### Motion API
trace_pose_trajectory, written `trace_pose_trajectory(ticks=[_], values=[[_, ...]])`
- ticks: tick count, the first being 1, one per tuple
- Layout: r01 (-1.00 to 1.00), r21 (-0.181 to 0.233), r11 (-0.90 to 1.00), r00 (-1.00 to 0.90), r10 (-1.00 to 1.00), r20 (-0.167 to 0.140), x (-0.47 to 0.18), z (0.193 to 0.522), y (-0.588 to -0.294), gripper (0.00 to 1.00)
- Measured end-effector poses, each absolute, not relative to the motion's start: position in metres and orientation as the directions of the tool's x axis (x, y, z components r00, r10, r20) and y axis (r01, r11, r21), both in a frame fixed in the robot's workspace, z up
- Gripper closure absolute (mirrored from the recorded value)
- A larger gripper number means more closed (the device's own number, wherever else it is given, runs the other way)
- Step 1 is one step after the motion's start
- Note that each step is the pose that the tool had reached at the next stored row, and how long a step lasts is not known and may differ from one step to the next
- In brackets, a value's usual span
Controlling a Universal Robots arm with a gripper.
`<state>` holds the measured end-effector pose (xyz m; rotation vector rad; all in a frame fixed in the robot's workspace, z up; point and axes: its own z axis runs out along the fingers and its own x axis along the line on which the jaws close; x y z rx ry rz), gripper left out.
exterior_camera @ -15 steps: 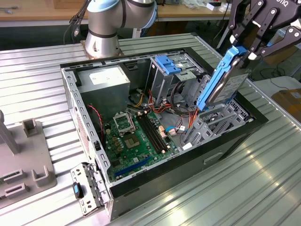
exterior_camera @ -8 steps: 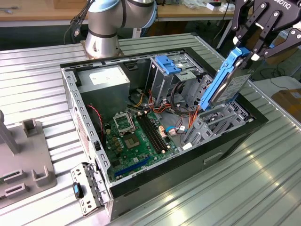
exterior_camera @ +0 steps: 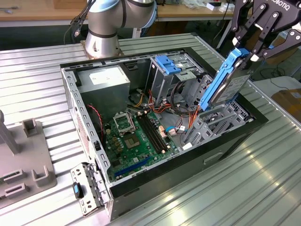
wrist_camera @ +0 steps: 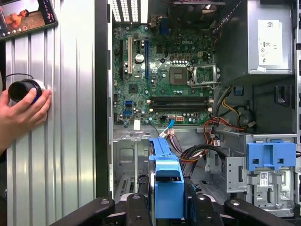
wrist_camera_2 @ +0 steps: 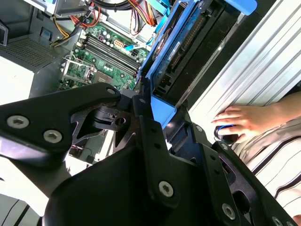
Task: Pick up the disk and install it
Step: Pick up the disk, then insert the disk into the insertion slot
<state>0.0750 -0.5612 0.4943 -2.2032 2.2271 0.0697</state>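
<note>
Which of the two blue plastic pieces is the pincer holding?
The blue-framed disk, tilted up in the pincer. The other blue piece, a bracket, sits atop the silver cage, untouched.

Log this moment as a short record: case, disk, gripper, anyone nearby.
case: computer case open, motherboard exposed
disk: disk tilted, held over the case's end at the exterior view's right; not seated
gripper: gripper shut on the disk's upper end
person: hand resting on a dark round object on the ribbed table beside the case
</note>
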Motion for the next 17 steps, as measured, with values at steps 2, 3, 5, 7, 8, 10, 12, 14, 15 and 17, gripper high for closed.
trace_pose_trajectory(ticks=[2, 3, 5, 7, 8, 10, 12, 14, 15, 17], values=[[-1.0, 0.026, 0.01, -0.011, -0.999, -0.037, 0.075, 0.494, -0.5612, 0.63], [-1.0, 0.026, 0.01, -0.011, -0.999, -0.037, 0.075, 0.4939, -0.5612, 0.63], [-1.0, 0.026, 0.01, -0.011, -0.999, -0.037, 0.075, 0.4939, -0.5612, 0.63], [-1.0, 0.026, 0.01, -0.011, -0.999, -0.037, 0.075, 0.4939, -0.5612, 0.63], [-1.0, 0.026, 0.01, -0.011, -0.999, -0.037, 0.075, 0.4938, -0.5612, 0.63], [-1.0, 0.026, 0.01, -0.011, -0.999, -0.037, 0.075, 0.4938, -0.5612, 0.63], [-1.0, 0.026, 0.01, -0.011, -0.999, -0.037, 0.075, 0.4938, -0.5612, 0.63], [-1.0, 0.026, 0.01, -0.011, -0.999, -0.037, 0.075, 0.4938, -0.5612, 0.63], [-1.0, 0.026, 0.01, -0.011, -0.999, -0.038, 0.0749, 0.4935, -0.5635, 0.63], [-1.0, 0.023, 0.01, -0.011, -0.999, -0.037, 0.075, 0.4932, -0.5679, 0.63]])
